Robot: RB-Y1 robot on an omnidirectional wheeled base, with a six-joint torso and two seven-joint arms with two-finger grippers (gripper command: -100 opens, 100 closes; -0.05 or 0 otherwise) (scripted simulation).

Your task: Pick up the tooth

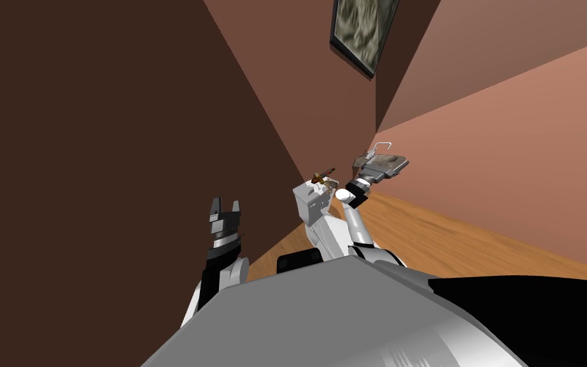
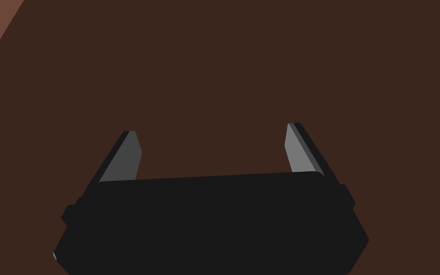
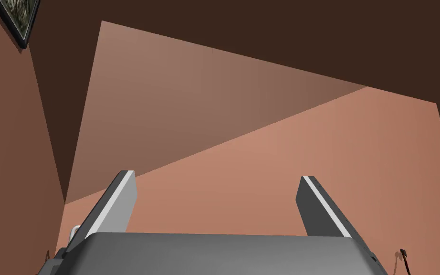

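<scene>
My fingers (image 3: 119, 205) apart on both arms, the slim brown tooth (image 1: 323, 174) lies nine o'clock of my right gripper (image 3: 216, 175), the nearer one.

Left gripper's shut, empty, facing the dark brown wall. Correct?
Not quite: the left gripper is open, not shut. The left wrist view shows its two fingers standing well apart with nothing between them. The rest holds: it is empty and faces the dark brown wall.
</scene>
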